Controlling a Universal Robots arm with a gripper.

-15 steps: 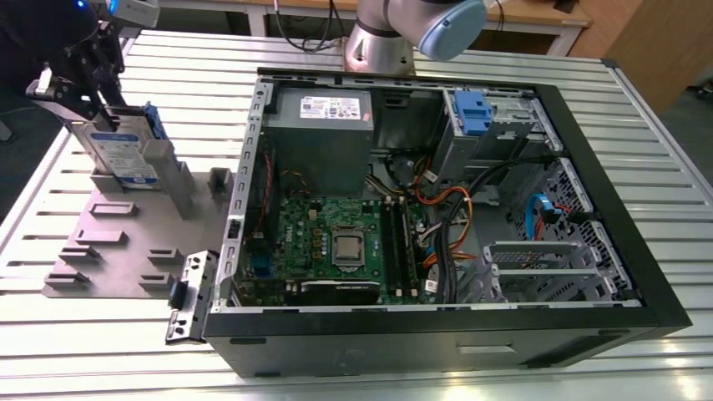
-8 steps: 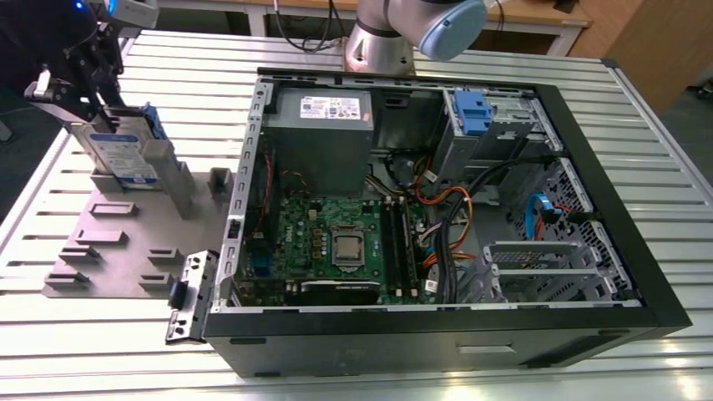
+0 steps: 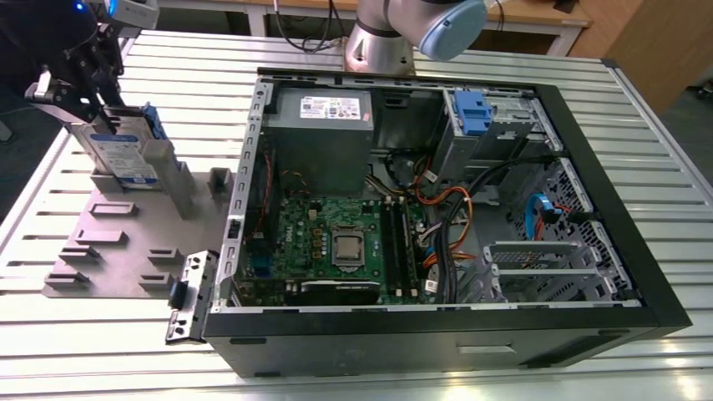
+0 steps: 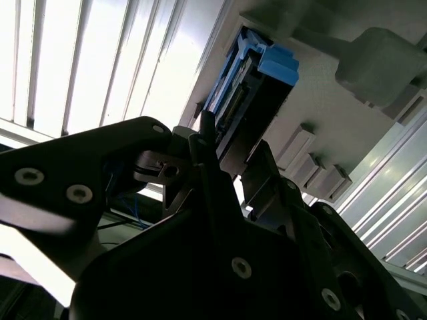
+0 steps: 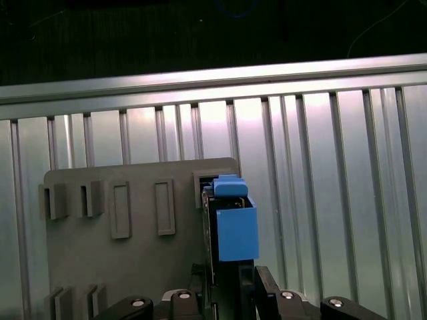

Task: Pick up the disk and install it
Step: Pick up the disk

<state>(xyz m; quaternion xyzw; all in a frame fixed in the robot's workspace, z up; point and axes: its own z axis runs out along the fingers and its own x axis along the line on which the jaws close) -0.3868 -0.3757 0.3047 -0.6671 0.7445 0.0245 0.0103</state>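
- The slatted metal worktop (image 3: 624, 125) carries everything.
- An open black computer case (image 3: 390, 338) lies on its side in the middle of the worktop, its inside facing up.
- The robot arm (image 3: 385, 38) rises from the worktop's far edge, just behind the case.
- A flat grey fixture plate (image 3: 112, 251) with raised slots lies just beside the case, on the exterior view's left.
- A grey power-supply box (image 3: 323, 142) sits in the case's far corner on the exterior view's left, and a green motherboard (image 3: 334, 242) lies in front of it.
- A grey metal drive cage (image 3: 507, 113) with a blue latch (image 3: 470, 113) stands in the case's far part on the exterior view's right, well apart from the disk.
- The disk (image 3: 125, 159) stands upright on its edge over the far end of the fixture plate, outside the case. Whether its lower edge touches the plate cannot be told.
- The hand (image 3: 92, 113) reaches it from above and is clamped on it, one finger on each flat face.
- In both wrist views the disk (image 5: 237, 230) (image 4: 267, 67) projects beyond the hand (image 5: 230, 283) (image 4: 233, 157), its blue tab at the end away from the fingers.
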